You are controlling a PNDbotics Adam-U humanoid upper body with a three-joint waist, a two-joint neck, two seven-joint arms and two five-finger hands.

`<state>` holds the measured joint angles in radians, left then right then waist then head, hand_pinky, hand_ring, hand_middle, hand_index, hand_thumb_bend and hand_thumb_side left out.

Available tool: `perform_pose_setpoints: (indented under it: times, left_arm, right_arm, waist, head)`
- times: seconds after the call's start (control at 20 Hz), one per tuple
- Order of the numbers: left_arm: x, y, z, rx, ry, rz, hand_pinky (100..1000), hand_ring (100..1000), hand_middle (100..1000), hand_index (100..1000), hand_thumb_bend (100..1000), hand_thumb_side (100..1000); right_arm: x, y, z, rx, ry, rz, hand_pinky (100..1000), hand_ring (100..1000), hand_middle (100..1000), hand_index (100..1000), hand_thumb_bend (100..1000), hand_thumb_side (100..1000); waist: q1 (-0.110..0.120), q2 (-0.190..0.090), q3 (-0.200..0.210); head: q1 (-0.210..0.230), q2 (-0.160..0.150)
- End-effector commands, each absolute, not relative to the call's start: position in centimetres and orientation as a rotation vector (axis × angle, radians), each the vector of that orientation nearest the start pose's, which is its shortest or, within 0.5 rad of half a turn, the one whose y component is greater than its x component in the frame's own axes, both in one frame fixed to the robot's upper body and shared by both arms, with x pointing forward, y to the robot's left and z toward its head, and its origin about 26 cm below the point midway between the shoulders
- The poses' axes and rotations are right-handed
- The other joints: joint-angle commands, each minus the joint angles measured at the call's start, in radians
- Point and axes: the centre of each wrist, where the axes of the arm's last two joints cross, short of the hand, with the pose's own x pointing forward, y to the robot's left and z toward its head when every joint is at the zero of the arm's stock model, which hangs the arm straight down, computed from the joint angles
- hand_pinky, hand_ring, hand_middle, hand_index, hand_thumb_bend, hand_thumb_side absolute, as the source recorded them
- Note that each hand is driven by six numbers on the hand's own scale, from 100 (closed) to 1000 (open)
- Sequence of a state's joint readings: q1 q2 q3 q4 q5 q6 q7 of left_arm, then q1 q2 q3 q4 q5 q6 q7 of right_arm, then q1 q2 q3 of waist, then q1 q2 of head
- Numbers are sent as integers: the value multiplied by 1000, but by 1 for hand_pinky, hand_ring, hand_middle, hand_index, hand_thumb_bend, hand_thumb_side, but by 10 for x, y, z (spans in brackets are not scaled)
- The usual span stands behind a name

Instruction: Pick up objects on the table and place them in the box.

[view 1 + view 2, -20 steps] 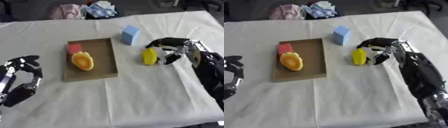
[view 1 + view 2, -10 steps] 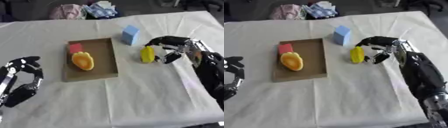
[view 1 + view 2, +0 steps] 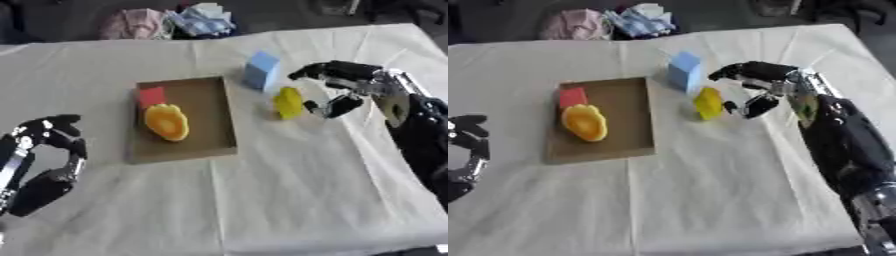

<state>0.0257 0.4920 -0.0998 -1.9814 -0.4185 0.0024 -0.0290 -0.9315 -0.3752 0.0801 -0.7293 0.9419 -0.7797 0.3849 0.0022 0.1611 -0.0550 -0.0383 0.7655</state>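
Observation:
A shallow brown box [image 3: 214,132] lies on the white cloth, holding a red block [image 3: 152,96] and an orange rounded object [image 3: 166,121]. A yellow object [image 3: 288,102] stands on the cloth just right of the box. A light blue block [image 3: 261,70] stands behind it. My right hand [image 3: 350,87] is open right beside the yellow object, fingers arched above it and thumb low at its right side; I cannot tell whether it touches. My left hand [image 3: 48,160] rests open at the lower left, holding nothing.
A heap of pink and blue cloth [image 3: 171,22] lies past the table's far edge. The table's right edge runs behind my right forearm [image 3: 420,135].
The whole picture has hardly shifted. The yellow object and my right hand have drifted a little left towards the box. My left hand stays put.

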Motion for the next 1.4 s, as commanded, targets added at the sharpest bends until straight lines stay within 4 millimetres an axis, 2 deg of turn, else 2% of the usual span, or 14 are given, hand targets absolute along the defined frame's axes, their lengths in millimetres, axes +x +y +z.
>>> perform_pose_setpoints:
  times: [0.05,0.15,0.35,0.8,1.0,1.4]
  left_arm:
    - [255,296,122,627,-1842,-857,643,569,612,840,100,561]
    - [255,296,122,627,-1841,-857,643,569,612,840,100,561]
    - [255,296,122,622,-1841,-859,643,569,612,840,100,562]
    - [255,295,121,615,-1841,-858,642,568,611,839,100,564]
    - [255,294,121,612,-1841,-856,642,568,611,839,100,565]
    - [254,293,120,604,-1844,-852,649,568,612,840,100,564]
  right_arm:
    - [488,-292,164,-412,-1555,2116,945,952,893,995,100,248]
    - [488,-290,165,-379,-1544,2129,945,951,895,995,100,247]
    - [488,-285,166,-319,-1522,2152,944,951,897,997,100,334]
    - [491,-272,160,-244,-1463,2196,944,949,893,996,100,424]
    - [493,-267,155,-235,-1447,2195,943,949,893,996,100,421]
    - [497,-262,147,-284,-1478,2149,942,951,903,997,100,326]
  waist:
    - [-16,-30,0]
    - [-16,-31,1]
    - [-17,-31,2]
    - [-16,-29,6]
    - [-15,-28,7]
    - [-11,-24,11]
  head:
    - [-2,4]
    - [-3,4]
    - [-4,4]
    - [-9,4]
    - [-11,4]
    - [-16,4]
